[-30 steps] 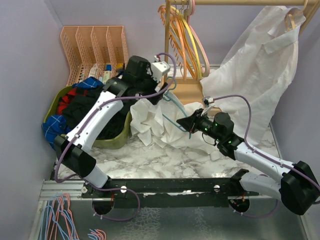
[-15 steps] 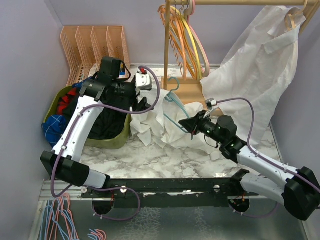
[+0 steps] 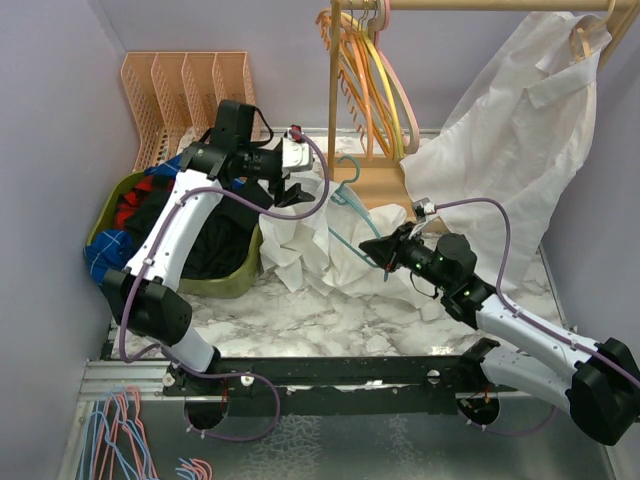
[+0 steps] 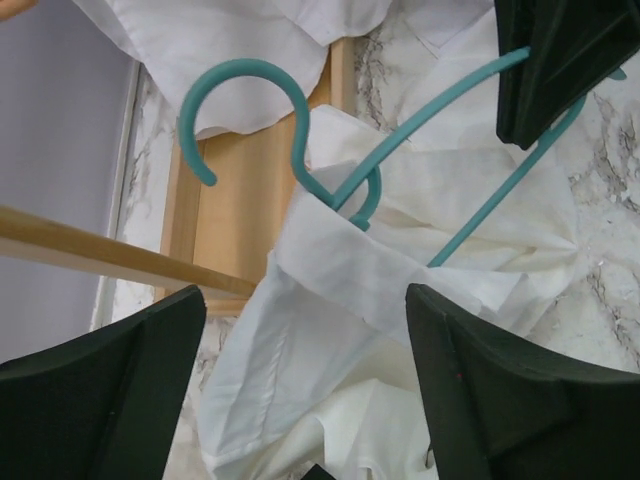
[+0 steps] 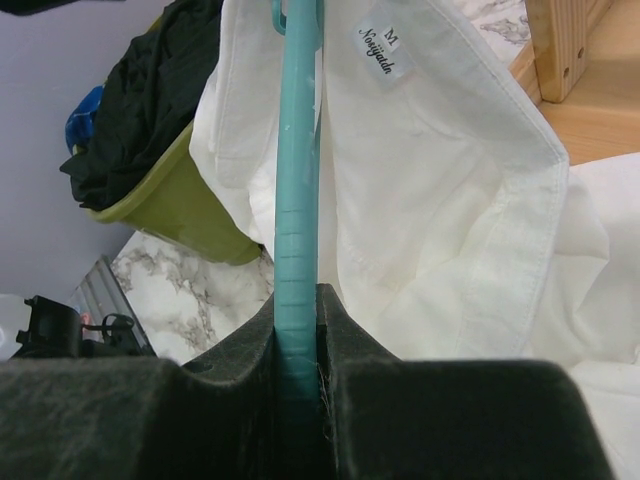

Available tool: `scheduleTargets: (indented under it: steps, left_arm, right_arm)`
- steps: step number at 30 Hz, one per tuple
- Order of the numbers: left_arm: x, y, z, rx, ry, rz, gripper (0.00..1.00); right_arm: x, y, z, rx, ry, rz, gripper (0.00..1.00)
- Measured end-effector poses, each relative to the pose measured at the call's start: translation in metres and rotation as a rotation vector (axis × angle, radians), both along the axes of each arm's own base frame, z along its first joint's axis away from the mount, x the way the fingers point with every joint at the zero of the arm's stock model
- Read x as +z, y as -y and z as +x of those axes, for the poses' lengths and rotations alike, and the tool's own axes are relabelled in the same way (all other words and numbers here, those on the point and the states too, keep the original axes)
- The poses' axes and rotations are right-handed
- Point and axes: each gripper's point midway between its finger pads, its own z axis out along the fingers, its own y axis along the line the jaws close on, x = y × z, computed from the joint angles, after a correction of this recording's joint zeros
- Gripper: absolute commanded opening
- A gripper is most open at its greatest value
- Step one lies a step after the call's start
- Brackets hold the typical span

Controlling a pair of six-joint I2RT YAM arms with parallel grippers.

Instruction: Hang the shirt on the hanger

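Over shirt (image 4: 352, 268): left tool (image 4: 305, 370) wide apart; right tool (image 5: 298, 310) clamped on hanger (image 5: 296, 150).

White arms (image 3: 175, 225), black joints (image 3: 150, 305), looping lilac cables (image 3: 478, 200), black left tool (image 4: 305, 385) and right tool (image 5: 298, 400).

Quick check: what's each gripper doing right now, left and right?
Left gripper: open, gripping nothing.
Right gripper: closed on the hanger.
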Motion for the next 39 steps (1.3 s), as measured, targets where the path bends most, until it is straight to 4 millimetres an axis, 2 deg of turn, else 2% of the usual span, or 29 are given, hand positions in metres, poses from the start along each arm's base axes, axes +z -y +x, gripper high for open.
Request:
scheduleTargets:
  steps: [3,7,13,19,29,32,34,35,37,38,39]
  left_arm:
    - [0.008,0.004,0.012,0.005,0.014,-0.005,0.99]
    - [0.013,0.007,0.02,-0.005,0.008,0.005,0.99]
    - [-0.014,0.013,0.02,-0.069,-0.079,0.08,0.91]
    - [-0.043,0.021,0.023,-0.117,-0.16,0.149,0.9]
    - [-0.057,0.026,0.017,-0.151,-0.15,0.212,0.78]
    - [-0.06,0.026,0.013,-0.168,-0.144,0.231,0.68]
    - [-0.062,0.025,0.01,-0.177,-0.144,0.241,0.55]
    - [-0.062,0.025,0.009,-0.179,-0.145,0.246,0.46]
    - [-0.063,0.023,0.009,-0.186,-0.138,0.253,0.09]
    - [-0.064,0.023,0.009,-0.188,-0.134,0.258,0.0]
    - [-0.066,0.022,0.008,-0.192,-0.132,0.267,0.0]
  right_arm:
    - [0.0,0.0,0.0,0.001,0.004,-0.004,0.01]
    - [0.0,0.0,0.0,0.003,0.008,-0.007,0.01]
    - [-0.002,-0.004,-0.004,0.026,0.003,-0.01,0.01]
    - [-0.004,-0.007,-0.005,0.042,0.003,-0.016,0.01]
    - [-0.003,-0.009,-0.007,0.059,0.015,-0.025,0.01]
    - [0.0,-0.008,-0.008,0.059,0.028,-0.024,0.01]
    - [0.002,-0.008,-0.008,0.06,0.04,-0.025,0.01]
    - [0.003,-0.008,-0.008,0.06,0.045,-0.026,0.01]
    - [0.004,-0.008,-0.008,0.062,0.05,-0.028,0.01]
    - [0.004,-0.008,-0.008,0.063,0.052,-0.029,0.01]
    - [0.003,-0.008,-0.008,0.064,0.057,-0.035,0.01]
